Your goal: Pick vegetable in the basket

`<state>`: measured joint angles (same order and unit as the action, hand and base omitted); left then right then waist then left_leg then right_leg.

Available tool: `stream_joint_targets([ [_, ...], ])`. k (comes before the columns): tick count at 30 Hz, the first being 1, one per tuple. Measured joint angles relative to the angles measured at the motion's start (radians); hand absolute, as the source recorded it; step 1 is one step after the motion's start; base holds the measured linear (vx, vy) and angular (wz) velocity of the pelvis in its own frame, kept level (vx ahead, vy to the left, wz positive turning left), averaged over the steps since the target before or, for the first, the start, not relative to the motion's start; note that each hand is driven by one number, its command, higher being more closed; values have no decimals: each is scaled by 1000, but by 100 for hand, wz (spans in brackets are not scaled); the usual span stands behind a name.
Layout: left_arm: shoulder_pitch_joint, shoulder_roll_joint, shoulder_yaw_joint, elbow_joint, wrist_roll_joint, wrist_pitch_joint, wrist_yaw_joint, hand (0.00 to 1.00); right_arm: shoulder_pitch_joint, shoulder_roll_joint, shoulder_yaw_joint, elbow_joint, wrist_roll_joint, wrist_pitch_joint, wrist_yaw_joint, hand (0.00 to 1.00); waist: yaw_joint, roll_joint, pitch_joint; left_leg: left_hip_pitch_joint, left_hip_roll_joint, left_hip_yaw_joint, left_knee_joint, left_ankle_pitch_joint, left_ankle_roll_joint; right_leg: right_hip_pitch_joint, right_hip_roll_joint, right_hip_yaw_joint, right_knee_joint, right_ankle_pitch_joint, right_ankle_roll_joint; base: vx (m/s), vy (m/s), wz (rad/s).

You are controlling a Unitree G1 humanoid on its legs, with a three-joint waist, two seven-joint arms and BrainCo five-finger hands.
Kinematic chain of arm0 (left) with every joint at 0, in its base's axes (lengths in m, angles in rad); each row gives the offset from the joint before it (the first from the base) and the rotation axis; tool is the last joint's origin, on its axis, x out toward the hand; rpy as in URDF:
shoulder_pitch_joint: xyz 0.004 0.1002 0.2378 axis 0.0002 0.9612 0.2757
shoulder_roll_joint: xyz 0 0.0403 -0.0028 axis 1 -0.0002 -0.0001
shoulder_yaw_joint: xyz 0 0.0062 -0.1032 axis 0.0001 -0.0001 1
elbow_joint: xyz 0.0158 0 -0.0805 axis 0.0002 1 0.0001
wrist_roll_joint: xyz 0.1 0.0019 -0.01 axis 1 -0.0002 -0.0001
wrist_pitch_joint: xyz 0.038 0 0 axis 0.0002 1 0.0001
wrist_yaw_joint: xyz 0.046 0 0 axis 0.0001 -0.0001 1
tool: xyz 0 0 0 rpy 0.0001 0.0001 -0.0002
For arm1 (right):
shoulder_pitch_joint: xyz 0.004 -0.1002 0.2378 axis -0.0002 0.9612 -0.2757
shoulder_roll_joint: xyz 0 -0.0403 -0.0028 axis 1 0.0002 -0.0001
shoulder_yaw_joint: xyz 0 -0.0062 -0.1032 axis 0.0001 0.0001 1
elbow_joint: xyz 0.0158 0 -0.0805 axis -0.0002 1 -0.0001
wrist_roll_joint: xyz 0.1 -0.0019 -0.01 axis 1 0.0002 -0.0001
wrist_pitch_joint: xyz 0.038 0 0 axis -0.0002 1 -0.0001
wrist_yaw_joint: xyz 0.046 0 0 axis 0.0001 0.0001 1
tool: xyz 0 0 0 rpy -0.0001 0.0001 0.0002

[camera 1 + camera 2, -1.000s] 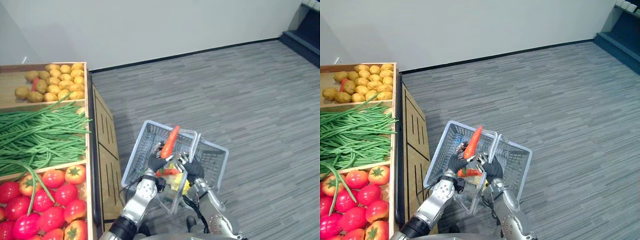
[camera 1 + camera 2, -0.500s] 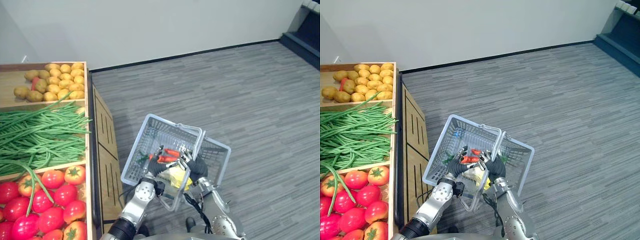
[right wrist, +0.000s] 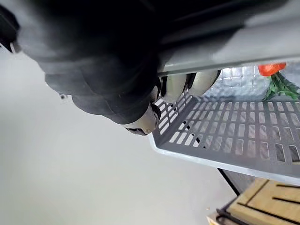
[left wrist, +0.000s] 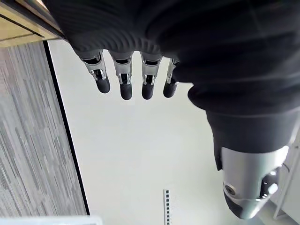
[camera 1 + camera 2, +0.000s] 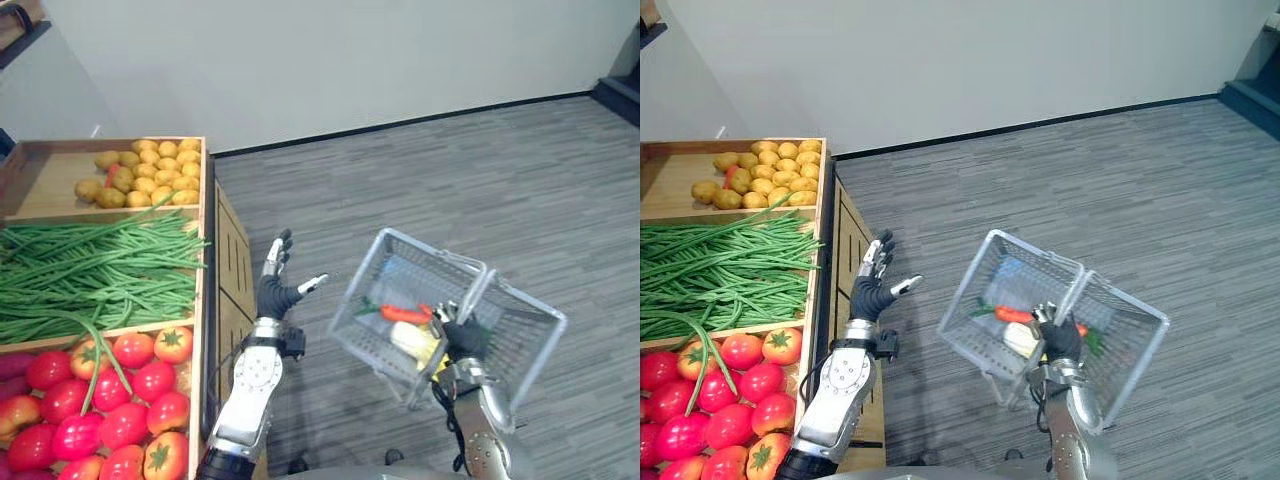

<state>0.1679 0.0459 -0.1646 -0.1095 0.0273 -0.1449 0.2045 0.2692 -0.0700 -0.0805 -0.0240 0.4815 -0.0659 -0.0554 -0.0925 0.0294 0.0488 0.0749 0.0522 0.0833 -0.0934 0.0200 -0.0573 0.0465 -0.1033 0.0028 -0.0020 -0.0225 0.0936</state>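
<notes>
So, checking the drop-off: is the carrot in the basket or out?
In. The carrot lies inside the basket, beside a pale vegetable; the left hand is open and empty.

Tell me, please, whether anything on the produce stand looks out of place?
Yes: one red item lies among the potatoes in the far compartment, and some green beans stray across the divider onto the tomatoes.

Basket [image 5: 365, 350] was pale grey lattice. Carrot [image 5: 405, 314] inside the basket: orange-red, green top. Left of the basket: yellow potatoes [image 5: 150, 172], green beans [image 5: 90, 280], red tomatoes [image 5: 120, 385]. Floor [image 5: 450, 180] grey, streaked.
</notes>
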Motion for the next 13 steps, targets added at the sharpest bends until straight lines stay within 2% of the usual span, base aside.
stream_joint_targets([
  [3,70,8,50,21,-20,-3,-29,0,2,-6,-49,92,-126,2,-8,100,4,0,0,-6,1,-3,0,1,-1,-2,-1,-3,-1,0,0,-32,-10,4],
  [8,120,32,93,210,-37,-6,-78,0,3,-21,-79,241,-273,5,-9,100,23,-4,2,-11,-2,-12,0,6,0,-3,-2,-12,-2,0,0,-10,-5,3],
  [13,149,54,141,327,-36,10,-116,0,11,-20,-78,316,-337,11,-3,100,31,-9,6,-12,-2,-26,0,9,0,3,-4,-31,-2,-1,0,-18,-9,8],
])
